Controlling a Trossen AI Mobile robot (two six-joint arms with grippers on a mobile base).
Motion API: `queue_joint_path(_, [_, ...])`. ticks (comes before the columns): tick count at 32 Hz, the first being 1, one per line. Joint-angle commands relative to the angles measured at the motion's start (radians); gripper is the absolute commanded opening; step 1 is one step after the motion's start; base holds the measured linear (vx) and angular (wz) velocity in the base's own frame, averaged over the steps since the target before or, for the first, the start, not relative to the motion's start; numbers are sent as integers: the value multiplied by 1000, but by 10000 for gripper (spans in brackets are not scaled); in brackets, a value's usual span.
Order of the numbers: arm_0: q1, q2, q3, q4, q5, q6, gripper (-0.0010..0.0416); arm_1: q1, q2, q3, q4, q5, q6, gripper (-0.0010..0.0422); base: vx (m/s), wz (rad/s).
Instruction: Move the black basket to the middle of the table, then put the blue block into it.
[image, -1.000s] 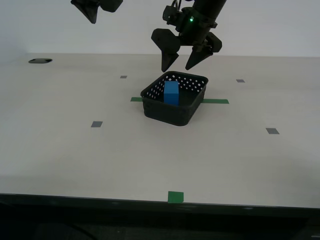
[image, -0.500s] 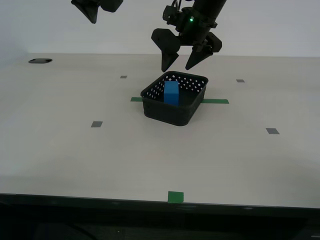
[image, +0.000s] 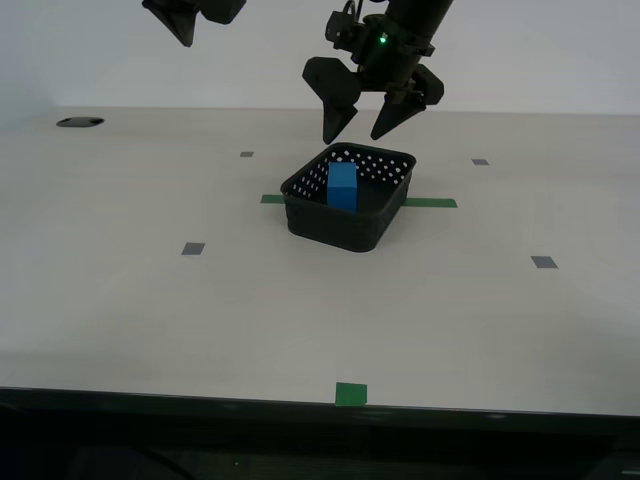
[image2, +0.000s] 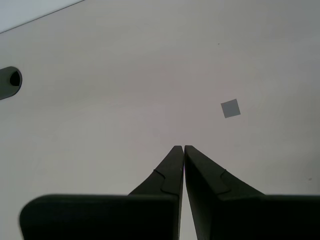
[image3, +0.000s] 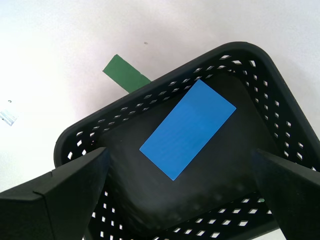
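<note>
The black basket (image: 348, 207) sits at the middle of the table (image: 150, 300), on the green tape strip (image: 430, 203). The blue block (image: 342, 187) stands inside it; the first wrist view shows the block (image3: 187, 128) lying within the basket (image3: 125, 125). My first gripper (image: 365, 128) hangs open and empty just above the basket's far rim. My second gripper (image2: 183, 150) is shut and empty, high above the bare table; in the exterior view it shows at the top left (image: 185, 35).
Small grey squares (image: 193, 248) (image: 544, 262) dot the table, and one shows in the second wrist view (image2: 230, 108). A green square mark (image: 351, 393) lies at the near edge. A dark cable hole (image: 80, 122) sits at the far left.
</note>
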Motion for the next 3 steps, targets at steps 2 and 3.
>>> queue_joint_path(2, [0, 0, 1, 0, 1, -2, 394, 0, 1, 1, 0, -1, 4, 0, 0, 0])
queue_joint_path(3, [0, 0, 1, 0, 1, -2, 394, 0, 1, 1, 0, -1, 4, 0, 0, 0])
